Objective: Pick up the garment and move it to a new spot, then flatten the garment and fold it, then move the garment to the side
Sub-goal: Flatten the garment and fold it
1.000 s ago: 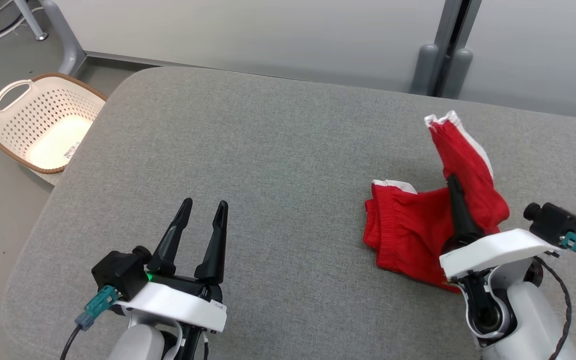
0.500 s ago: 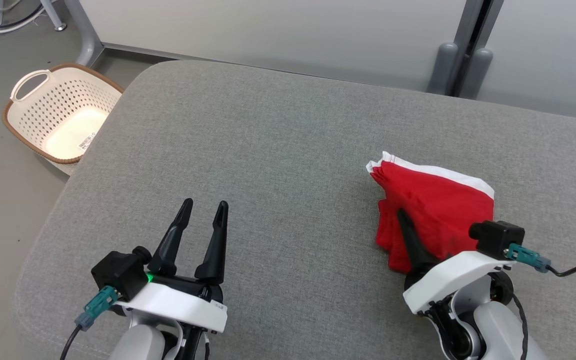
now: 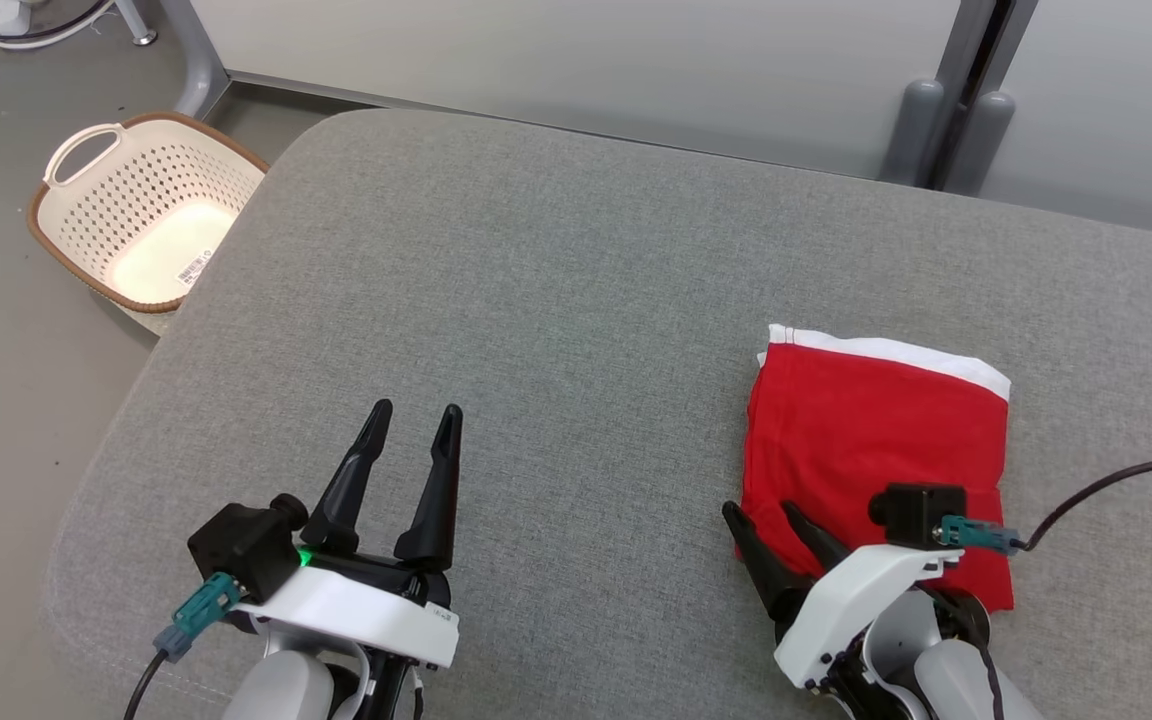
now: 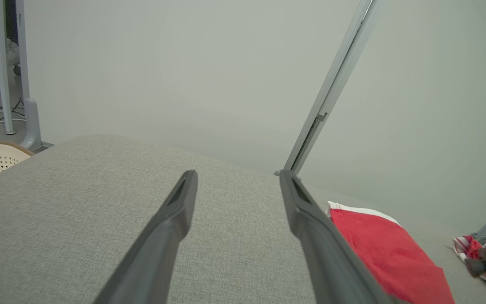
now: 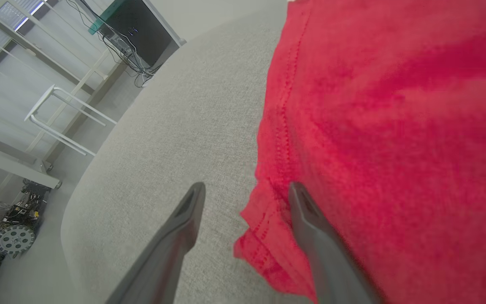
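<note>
Red garment [image 3: 871, 440] lies folded on grey cushion [image 3: 536, 300], left fingers [image 3: 434, 480] and right fingers [image 3: 759, 563] both spread wide.

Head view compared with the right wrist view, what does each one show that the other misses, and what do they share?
Head view adds: the white basket on the floor, the open left gripper, and two grey posts behind the cushion. Right wrist view adds: the hem stitching, a white metal frame and a dark cabinet with cables. Shared: the red garment lying folded on the grey cushion, with the open right gripper at its near left corner.
</note>
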Controlling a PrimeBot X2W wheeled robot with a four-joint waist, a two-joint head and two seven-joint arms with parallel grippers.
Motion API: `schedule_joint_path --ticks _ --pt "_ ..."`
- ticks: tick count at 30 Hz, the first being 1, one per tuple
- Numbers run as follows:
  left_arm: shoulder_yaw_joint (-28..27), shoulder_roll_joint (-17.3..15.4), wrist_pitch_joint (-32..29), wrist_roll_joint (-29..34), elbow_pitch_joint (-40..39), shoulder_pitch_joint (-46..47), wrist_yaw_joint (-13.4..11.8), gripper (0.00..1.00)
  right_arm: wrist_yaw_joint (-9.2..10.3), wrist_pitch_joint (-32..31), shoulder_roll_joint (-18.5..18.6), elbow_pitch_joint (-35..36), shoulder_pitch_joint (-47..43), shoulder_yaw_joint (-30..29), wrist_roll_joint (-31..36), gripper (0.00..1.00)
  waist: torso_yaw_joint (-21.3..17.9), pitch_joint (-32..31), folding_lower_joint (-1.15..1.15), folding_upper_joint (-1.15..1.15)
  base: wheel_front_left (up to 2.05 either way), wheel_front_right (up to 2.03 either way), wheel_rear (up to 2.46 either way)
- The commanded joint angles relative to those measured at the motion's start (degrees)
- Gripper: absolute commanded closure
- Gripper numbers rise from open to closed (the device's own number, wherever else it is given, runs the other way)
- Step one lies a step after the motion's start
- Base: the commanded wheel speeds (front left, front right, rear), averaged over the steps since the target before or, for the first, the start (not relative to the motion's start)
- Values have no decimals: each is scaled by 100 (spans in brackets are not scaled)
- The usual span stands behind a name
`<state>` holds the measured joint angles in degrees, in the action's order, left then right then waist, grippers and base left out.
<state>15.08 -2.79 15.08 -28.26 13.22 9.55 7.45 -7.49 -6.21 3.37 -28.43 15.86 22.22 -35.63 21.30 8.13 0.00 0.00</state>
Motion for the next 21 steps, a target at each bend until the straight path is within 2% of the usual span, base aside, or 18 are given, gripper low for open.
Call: schedule_joint_path --ticks 1,6,10,15,19,21 --pt "-5 -23 9 -20 -11 2 4 0 1 -52 22 -128 46 6 36 0 7 1 0 0 0 0 0" --pt "-68 -24 9 -16 -22 -4 4 0 1 160 24 -27 191 60 43 0 -41 8 0 0 0 0 0" --pt "-113 -23 8 21 -62 40 4 0 1 533 199 343 292 -129 67 0 -145 -8 0 0 0 0 0" --pt "-170 -23 8 66 -175 85 4 0 1 1199 623 735 306 -483 877 0 -337 -45 0 0 0 0 0" --pt "-245 -23 8 104 -279 106 5 0 1 1625 764 990 137 -995 1641 0 -507 -66 0 0 0 0 0" --pt "-287 -21 9 116 -313 120 5 0 1 1772 695 1119 7 -1244 1991 0 -593 -59 0 0 0 0 0"
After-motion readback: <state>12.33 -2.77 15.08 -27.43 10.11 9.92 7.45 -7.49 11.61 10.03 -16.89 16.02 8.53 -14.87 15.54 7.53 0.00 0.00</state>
